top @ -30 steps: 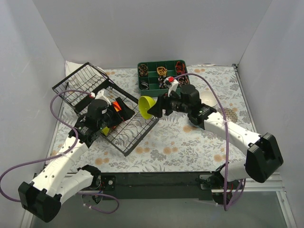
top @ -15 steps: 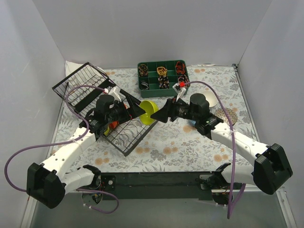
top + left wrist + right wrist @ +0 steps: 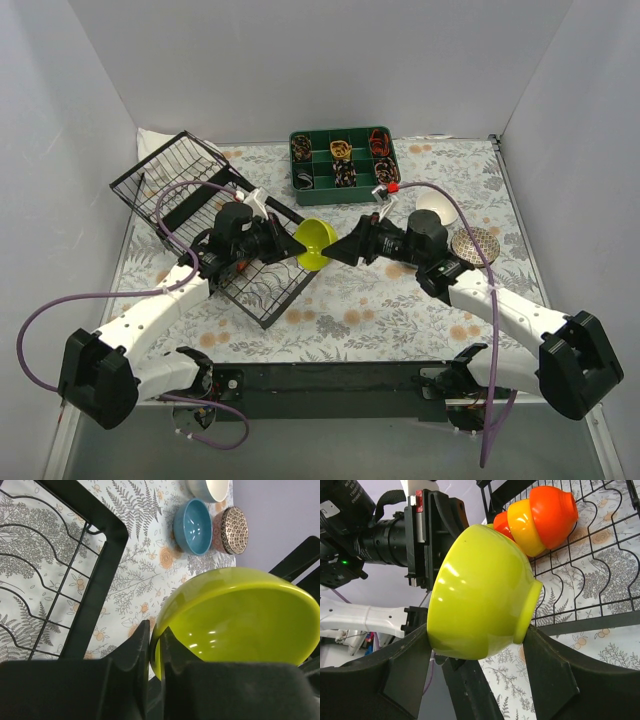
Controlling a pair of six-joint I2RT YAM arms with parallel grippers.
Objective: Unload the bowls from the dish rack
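Quick change to log: a second ago your right pincer had the lime-yellow bowl alone, and your left pincer sat spread wide back over the dish rack. Now the left has come across and snapped together on the bowl's rim (the wrist view shows its fingers pinching either side of the wall). The right pincer has shifted a little and is clamped across the bowl's body, rim to foot. So both hold it, which reads as a mid-air handover; my guess is the right lets go next. The bowl is off the rack, tipped on its side between the arms, just past the rack's right corner, above the table. It looks glossy and smooth with bright highlights and no chips seen, so likely slippery under a thin rim pinch. Still racked: nested orange and red bowls. Already out on the table: blue bowl, mosaic bowl, white bowl.
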